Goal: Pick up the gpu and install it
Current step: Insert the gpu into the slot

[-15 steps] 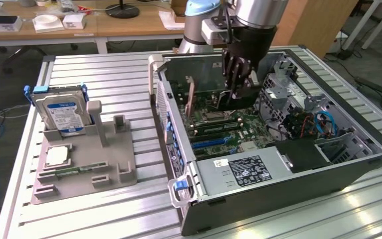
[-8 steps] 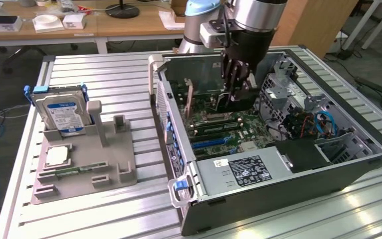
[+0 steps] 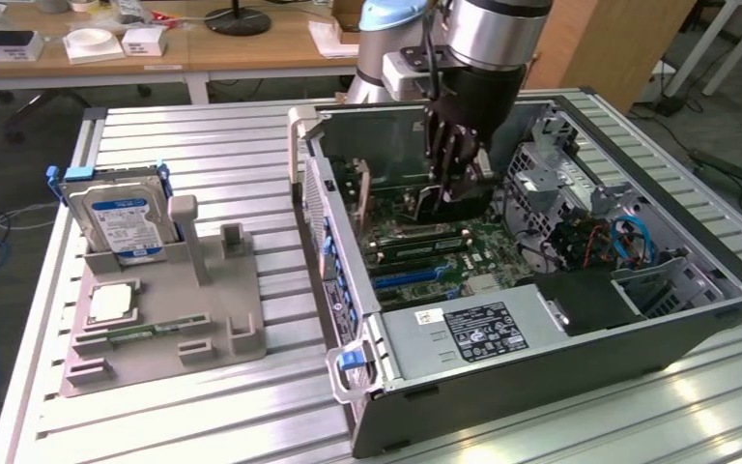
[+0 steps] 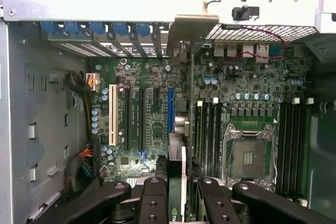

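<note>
Green circuit board fills the floor of an open black computer case (image 3: 680, 319) lying on a ribbed metal table (image 3: 204, 145). The robot's gripper (image 3: 455, 188) reaches down into the middle of the case, its dark fingers (image 4: 155, 203) closed narrowly on the gpu (image 4: 177, 182), a thin card held on edge. In the wrist view the card's edge runs between the finger pairs, directly above the motherboard (image 4: 247, 87) and roughly in line with the blue expansion slot (image 4: 170, 109); whether it already touches the slot cannot be told. Its silver end bracket (image 4: 184, 38) is still a little way in from the row of blue-clipped rear openings. To do this step well, the card likely needs to stay upright and parallel to the slot, with the bracket lined up at the rear opening and pressure applied straight down and evenly. On the exterior view's left, a grey holder (image 3: 165, 319) carries a silver hard drive (image 3: 120, 222), well apart from the case.
</note>
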Available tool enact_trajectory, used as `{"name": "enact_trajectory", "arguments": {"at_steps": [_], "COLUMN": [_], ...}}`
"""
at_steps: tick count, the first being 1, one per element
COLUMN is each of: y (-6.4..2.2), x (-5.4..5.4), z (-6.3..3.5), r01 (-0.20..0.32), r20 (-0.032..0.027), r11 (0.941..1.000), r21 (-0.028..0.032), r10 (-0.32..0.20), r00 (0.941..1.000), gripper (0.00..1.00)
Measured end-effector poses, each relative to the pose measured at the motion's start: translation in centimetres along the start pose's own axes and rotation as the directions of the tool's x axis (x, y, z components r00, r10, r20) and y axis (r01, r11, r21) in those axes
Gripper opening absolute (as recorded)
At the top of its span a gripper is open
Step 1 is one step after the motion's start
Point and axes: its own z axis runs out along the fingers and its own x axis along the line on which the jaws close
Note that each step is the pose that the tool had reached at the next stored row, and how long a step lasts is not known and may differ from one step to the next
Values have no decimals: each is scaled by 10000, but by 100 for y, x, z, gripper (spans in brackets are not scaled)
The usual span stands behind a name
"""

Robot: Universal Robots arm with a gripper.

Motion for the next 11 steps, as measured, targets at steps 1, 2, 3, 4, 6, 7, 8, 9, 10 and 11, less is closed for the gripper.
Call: {"name": "enact_trajectory", "arguments": {"at_steps": [1,2,3,4,6,7,8,9,10,11], "y": [5,9,14,18,27,31,35,37,38,38], "x": [1,2,3,5,8,9,11,13,15,18], "z": [8,15,22,28,41,48,53,58,64,69], "r01": [-1,-1,0,-1,0,0,1,1,2,1], "r20": [-4,-5,-8,-10,-13,-15,-17,-20,-22,-30], "r11": [10000,10000,10000,10000,10000,10000,10000,10000,10000,10000], "r21": [-1,-1,-1,0,-1,-1,-1,-1,-1,-1], "r10": [1,1,0,1,0,0,-1,-1,-2,-1], "r00": [10000,10000,10000,10000,10000,10000,10000,10000,10000,10000], "gripper": [27,27,27,27,27,27,27,27,27,27]}}
